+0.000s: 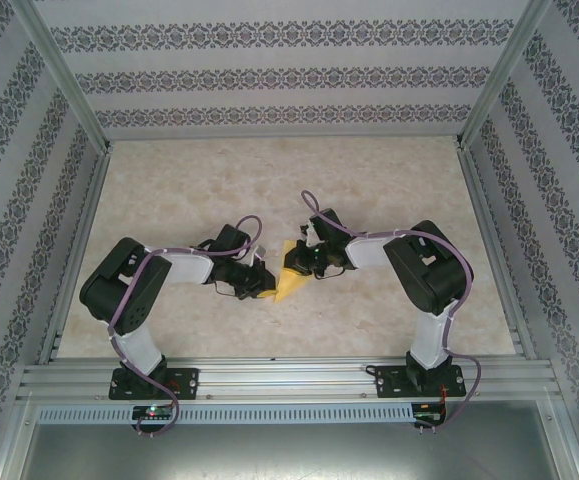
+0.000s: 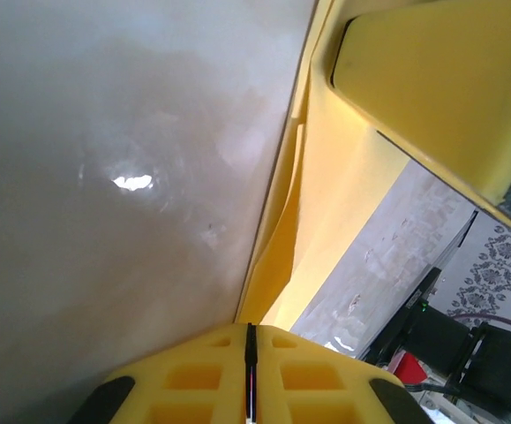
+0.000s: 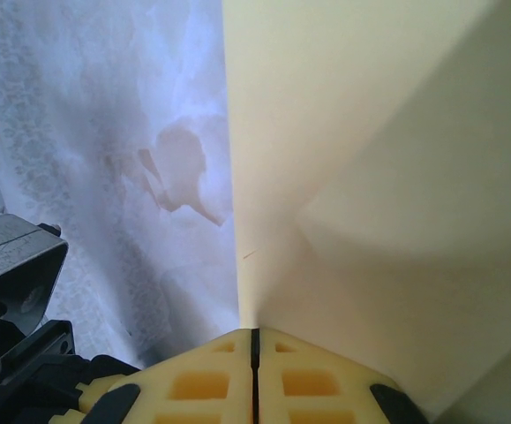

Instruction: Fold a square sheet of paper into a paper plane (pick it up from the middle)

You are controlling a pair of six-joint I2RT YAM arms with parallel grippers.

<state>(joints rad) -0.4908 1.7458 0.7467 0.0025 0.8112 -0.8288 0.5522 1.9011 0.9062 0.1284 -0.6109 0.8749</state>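
The thin yellow-orange paper sheet (image 1: 290, 284), partly folded, is in the middle of the table (image 1: 399, 180). The left gripper (image 1: 262, 284) and right gripper (image 1: 307, 262) both pinch it shut from opposite sides. Its long axis looks roughly near-to-far, so it's equally close to both.

Paper (image 3: 370, 159) edges (wrist views) in frame

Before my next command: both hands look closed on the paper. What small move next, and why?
Probably keep the right hand still and open the left. The left hand and right hand pinch it shut from opposite sides, and it stands creased between them; letting go with both now may undo the fold.
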